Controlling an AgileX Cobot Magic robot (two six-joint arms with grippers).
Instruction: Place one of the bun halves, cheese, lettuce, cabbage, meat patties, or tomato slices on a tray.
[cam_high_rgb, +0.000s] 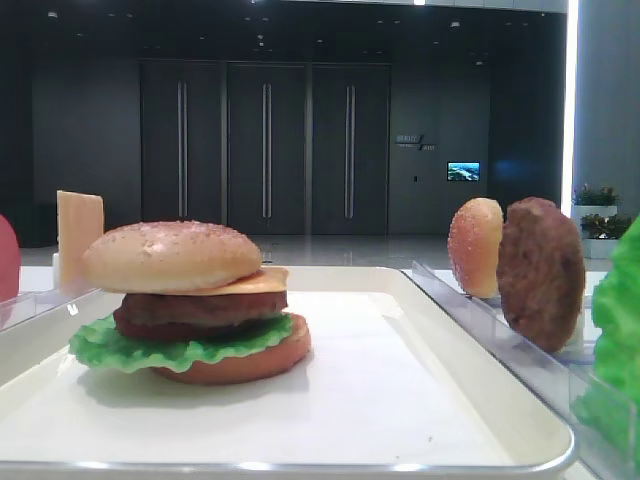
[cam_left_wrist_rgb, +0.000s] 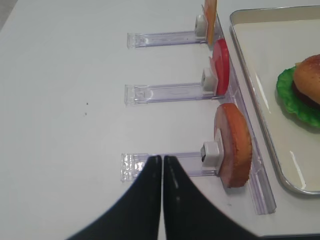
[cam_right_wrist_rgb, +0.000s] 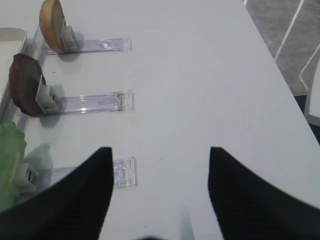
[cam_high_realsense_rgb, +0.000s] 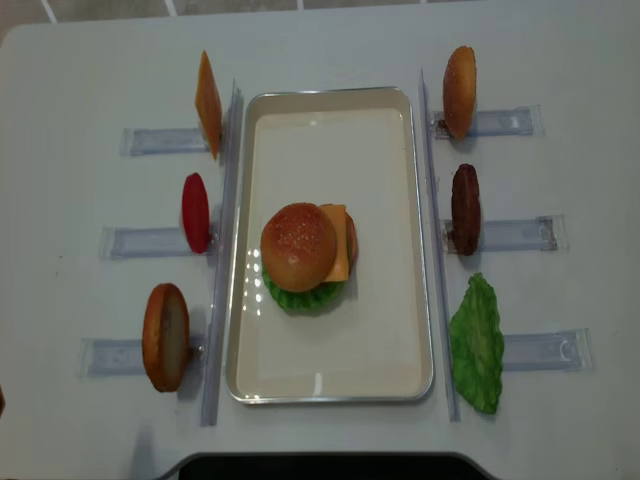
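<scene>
On the cream tray (cam_high_realsense_rgb: 330, 150) stands a stacked burger: sesame bun half (cam_high_realsense_rgb: 298, 246), cheese (cam_high_realsense_rgb: 338, 240), meat patty (cam_high_rgb: 200, 312), lettuce (cam_high_realsense_rgb: 300, 298), bottom bun (cam_high_rgb: 240, 365). Left of the tray, clear holders carry a cheese slice (cam_high_realsense_rgb: 208, 103), a tomato slice (cam_high_realsense_rgb: 195, 212) and a seedless bun half (cam_high_realsense_rgb: 165, 336). Right holders carry a sesame bun half (cam_high_realsense_rgb: 459, 91), a patty (cam_high_realsense_rgb: 465, 208) and a lettuce leaf (cam_high_realsense_rgb: 478, 343). My left gripper (cam_left_wrist_rgb: 162, 159) is shut and empty, near the seedless bun (cam_left_wrist_rgb: 234, 145). My right gripper (cam_right_wrist_rgb: 160, 149) hangs open and empty, right of the lettuce (cam_right_wrist_rgb: 10, 155). No cabbage is in view.
Clear plastic rails (cam_high_realsense_rgb: 428, 240) run along both long sides of the tray, with holder strips (cam_high_realsense_rgb: 520, 235) sticking outward on the white table (cam_high_realsense_rgb: 90, 60). The table's right edge (cam_right_wrist_rgb: 270, 55) shows in the right wrist view. A dark base (cam_high_realsense_rgb: 320, 466) sits at the near edge.
</scene>
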